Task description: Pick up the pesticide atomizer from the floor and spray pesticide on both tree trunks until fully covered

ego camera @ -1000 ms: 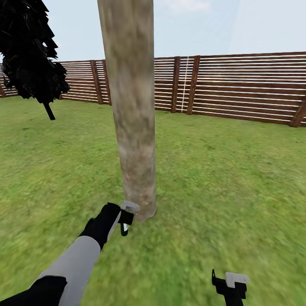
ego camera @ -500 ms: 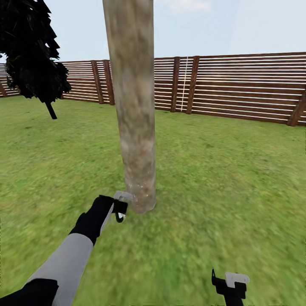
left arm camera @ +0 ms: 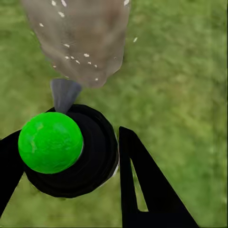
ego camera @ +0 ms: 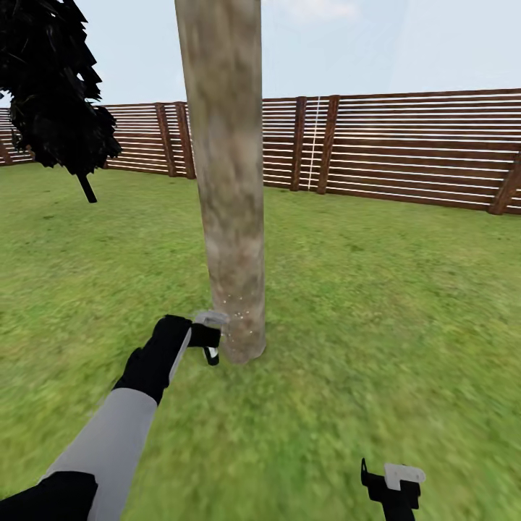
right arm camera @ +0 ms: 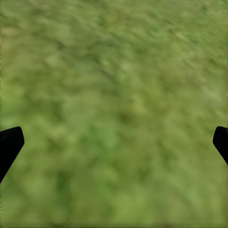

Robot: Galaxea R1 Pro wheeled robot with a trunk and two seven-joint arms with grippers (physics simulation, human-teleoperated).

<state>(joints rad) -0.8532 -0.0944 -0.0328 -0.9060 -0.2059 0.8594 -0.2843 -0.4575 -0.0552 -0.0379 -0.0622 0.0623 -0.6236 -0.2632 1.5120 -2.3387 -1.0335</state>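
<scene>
A thick pale grey-brown tree trunk (ego camera: 228,181) rises from the lawn straight ahead of me. My left gripper (ego camera: 208,339) is right beside the trunk's base, shut on the pesticide atomizer (left arm camera: 50,142), a black body with a bright green round top. Its grey nozzle (left arm camera: 64,92) points at the bark (left arm camera: 80,42). Tiny whitish pesticide specks (ego camera: 239,312) dot the lowest part of the trunk. My right gripper (ego camera: 391,483) hangs low at the near right, open over bare grass (right arm camera: 114,95).
A thin-stemmed tree with black foliage (ego camera: 54,87) stands at the far left. A brown slatted fence (ego camera: 405,145) closes the back of the lawn (ego camera: 391,304). Open grass lies on both sides of the trunk.
My left gripper with the atomizer has risen a little along the trunk's base, staying close to the bark. Pale specks now show a bit higher on the bark. The right gripper has stayed put.
</scene>
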